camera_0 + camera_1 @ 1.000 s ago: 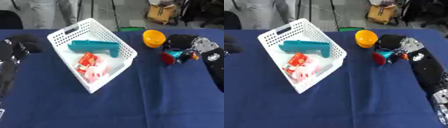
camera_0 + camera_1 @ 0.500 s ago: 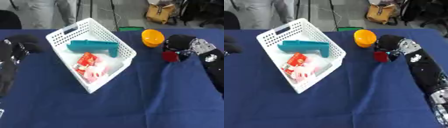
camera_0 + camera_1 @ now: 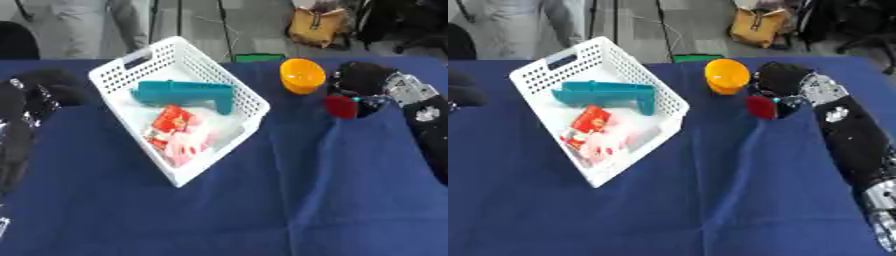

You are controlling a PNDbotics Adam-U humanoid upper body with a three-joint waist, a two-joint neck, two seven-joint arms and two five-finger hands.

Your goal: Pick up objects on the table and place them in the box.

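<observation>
A white slatted box (image 3: 122, 81) lies askew on the blue table, holding a teal block (image 3: 185, 94) and red and pink packets (image 3: 178, 133). An orange cup (image 3: 302, 76) stands to its right. My right hand (image 3: 780, 85) is at the far right, next to the cup, fingers curled round a small red object (image 3: 761, 107) with a bit of teal on it. My left hand (image 3: 48, 85) is raised at the left edge, beside the box, its fingers curled with nothing in them.
The blue cloth (image 3: 262, 200) covers the table, with wrinkles near the middle front. Beyond the far edge stand a yellow bag (image 3: 316, 27), chair legs and a person's legs.
My right hand has drawn the red object a little farther back and up, closer to the orange cup. The left hand and the box hold still.
</observation>
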